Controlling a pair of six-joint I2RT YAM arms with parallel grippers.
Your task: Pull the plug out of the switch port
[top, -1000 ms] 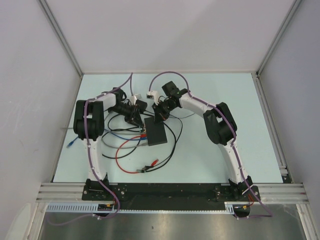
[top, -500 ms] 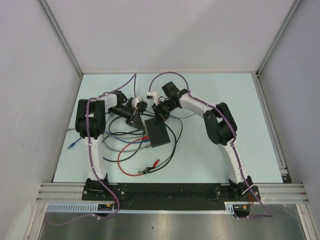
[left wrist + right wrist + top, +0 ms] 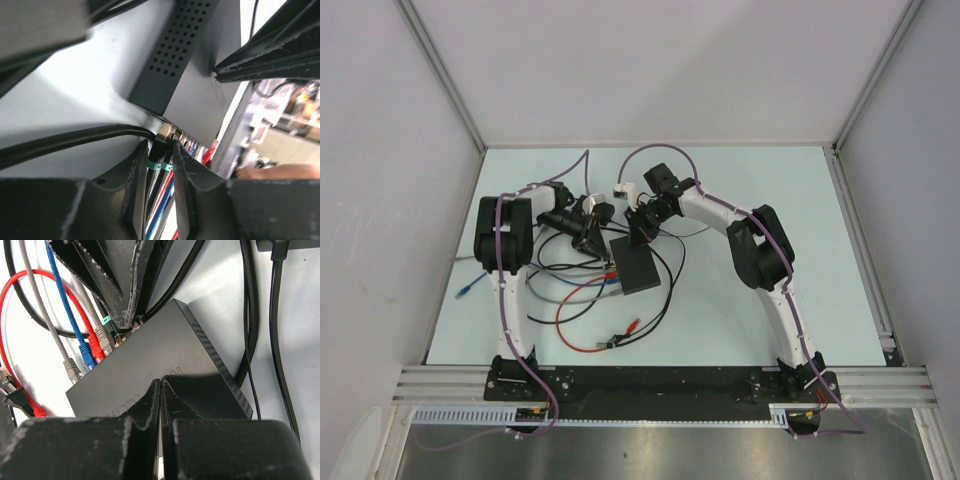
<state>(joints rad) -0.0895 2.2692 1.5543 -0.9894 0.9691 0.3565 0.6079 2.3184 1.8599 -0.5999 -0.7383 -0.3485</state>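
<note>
Left gripper pinches plug narrowly, right gripper closed atop switch; a caught latch may drag switch.

**Switch**: matte black, with one side wall dotted by rows of small round vent holes. At the switch's socket edge are a red cable, a blue cable, a grey cable and a brassy plug with a teal tie just behind it. The table under the switch is pale blue-green.
</note>
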